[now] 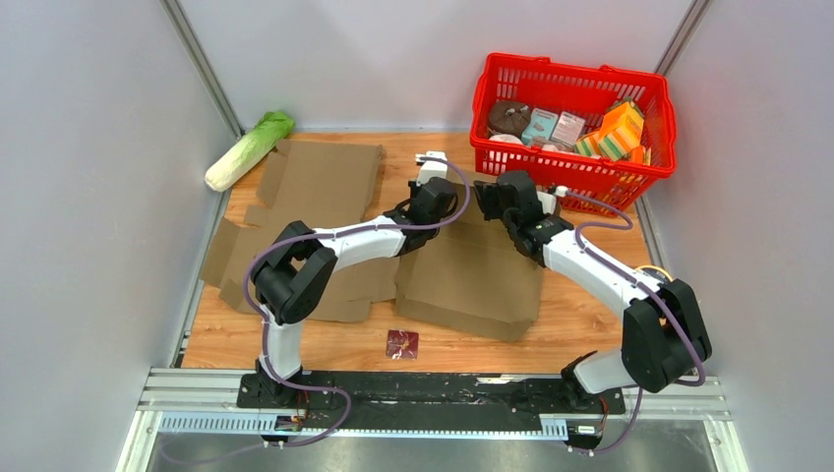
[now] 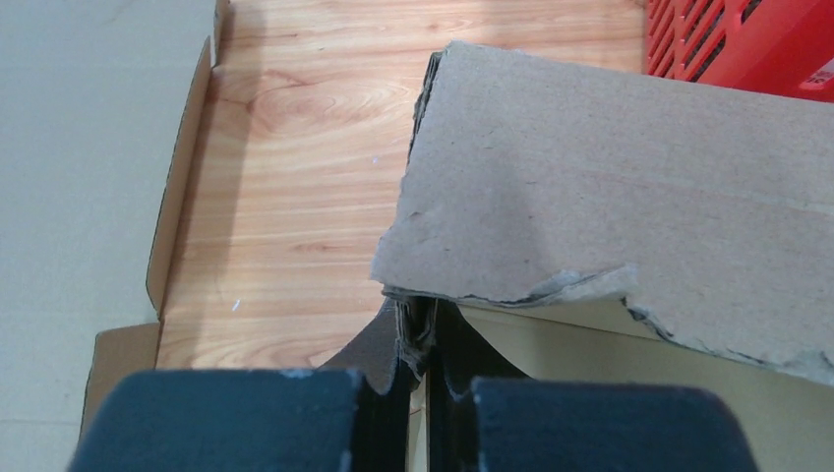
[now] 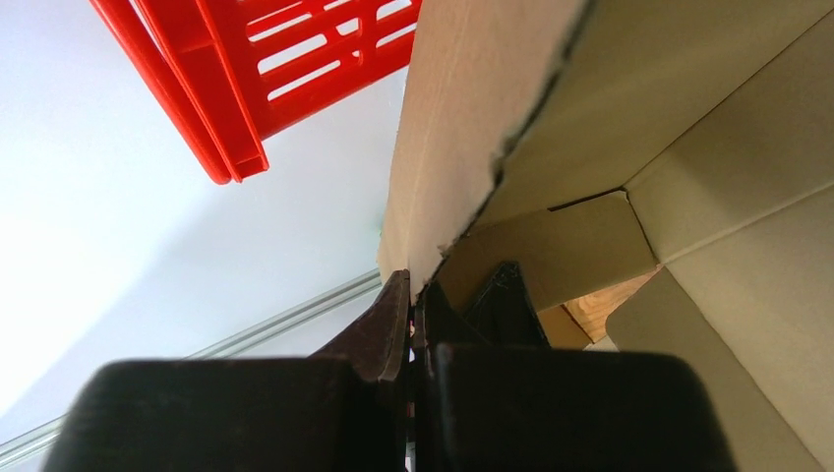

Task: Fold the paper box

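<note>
Pinching paper box (image 1: pixel 472 275) edges: L gripper (image 2: pixel 418 344) & R gripper (image 3: pixel 413 315), both jaws nearly closed.

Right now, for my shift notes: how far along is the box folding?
Early stage. Done: the left gripper is shut on a torn flap edge, the right gripper on a wall of the box. In hand: those panels are lifted; the right wrist view shows an inner corner formed. Left: from above the box looks mostly flat, with no closed shape.
</note>
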### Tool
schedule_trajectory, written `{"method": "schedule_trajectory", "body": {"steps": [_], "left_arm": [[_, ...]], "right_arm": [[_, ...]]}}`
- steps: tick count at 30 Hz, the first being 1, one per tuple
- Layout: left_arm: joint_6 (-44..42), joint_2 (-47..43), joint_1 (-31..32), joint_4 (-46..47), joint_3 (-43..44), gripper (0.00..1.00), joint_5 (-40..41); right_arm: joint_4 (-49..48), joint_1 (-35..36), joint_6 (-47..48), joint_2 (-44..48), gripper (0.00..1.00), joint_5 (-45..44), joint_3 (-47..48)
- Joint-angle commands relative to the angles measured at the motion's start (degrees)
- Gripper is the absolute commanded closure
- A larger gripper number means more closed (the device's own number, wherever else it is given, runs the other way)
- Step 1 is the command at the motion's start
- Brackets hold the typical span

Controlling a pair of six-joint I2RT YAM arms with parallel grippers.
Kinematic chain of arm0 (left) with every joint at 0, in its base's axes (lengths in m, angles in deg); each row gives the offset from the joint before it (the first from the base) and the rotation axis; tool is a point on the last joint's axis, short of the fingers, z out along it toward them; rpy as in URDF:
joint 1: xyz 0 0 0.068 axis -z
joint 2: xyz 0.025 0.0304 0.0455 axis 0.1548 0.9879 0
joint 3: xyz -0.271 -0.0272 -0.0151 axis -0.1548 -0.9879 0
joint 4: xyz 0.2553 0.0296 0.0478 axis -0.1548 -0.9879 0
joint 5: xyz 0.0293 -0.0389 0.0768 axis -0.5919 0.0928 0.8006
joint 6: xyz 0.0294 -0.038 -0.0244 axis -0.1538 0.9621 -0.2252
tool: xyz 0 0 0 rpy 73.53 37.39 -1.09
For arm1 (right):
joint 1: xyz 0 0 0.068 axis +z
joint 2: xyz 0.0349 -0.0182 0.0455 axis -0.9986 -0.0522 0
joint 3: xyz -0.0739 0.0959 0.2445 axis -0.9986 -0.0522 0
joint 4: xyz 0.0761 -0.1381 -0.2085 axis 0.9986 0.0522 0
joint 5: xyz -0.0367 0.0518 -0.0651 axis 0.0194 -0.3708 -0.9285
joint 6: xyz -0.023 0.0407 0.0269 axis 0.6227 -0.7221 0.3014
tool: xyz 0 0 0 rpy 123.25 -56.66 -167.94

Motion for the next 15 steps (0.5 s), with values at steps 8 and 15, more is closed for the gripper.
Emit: {"method": "schedule_trajectory", "body": {"steps": [8,15], "left_arm": [[-1.9,-3.8,0.1,12.1,-6.5,0.8,-7.7],[0.4,0.4,0.3,-0.7,1.8,0.9,0.2]], "right_arm": [[2.2,-1.3,-0.2,3.2,1.0,6.9,-2.2],[1.1,-1.3,-2.4,4.0,1.0,10.1,-3.0]]}}
